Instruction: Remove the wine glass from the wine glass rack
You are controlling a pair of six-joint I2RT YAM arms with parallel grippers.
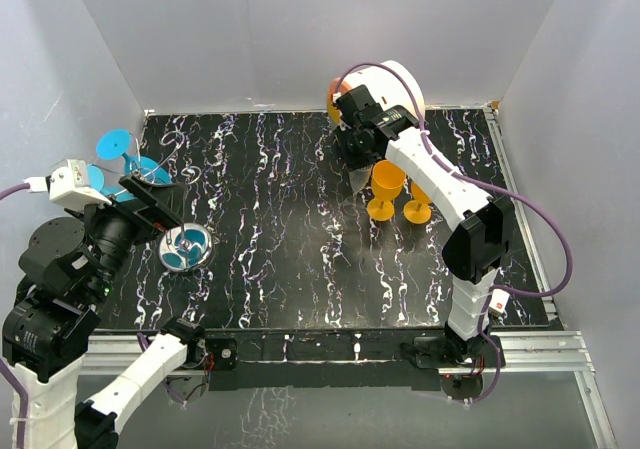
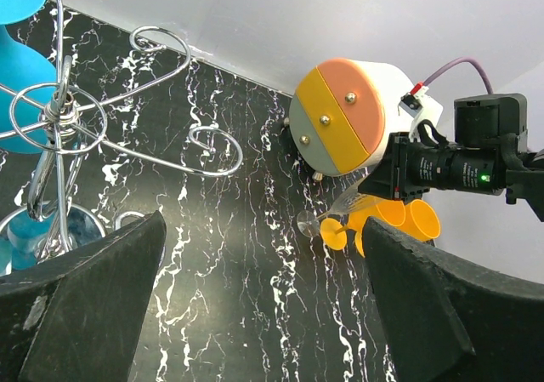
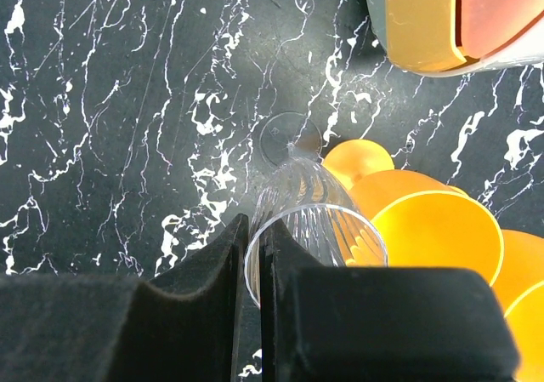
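Note:
A clear ribbed wine glass (image 3: 316,202) leans beside two orange glasses (image 3: 435,229), far from the rack, its round foot (image 3: 289,135) down near the table. My right gripper (image 3: 253,233) is shut on its rim, one finger inside the bowl and one outside. From above, this gripper (image 1: 358,154) and the glass (image 1: 362,179) lie at the back right. The chrome wine glass rack (image 2: 59,118) stands at the left on its disc base (image 1: 186,247), with blue glasses (image 1: 120,147) hanging on it. My left gripper (image 2: 263,229) is open and holds nothing, just right of the rack.
A round white-and-orange drawer cabinet (image 1: 395,84) sits against the back wall just behind the right gripper. The orange glasses (image 1: 385,191) stand directly right of the clear glass. Grey walls close in the black marbled table (image 1: 290,269) on three sides.

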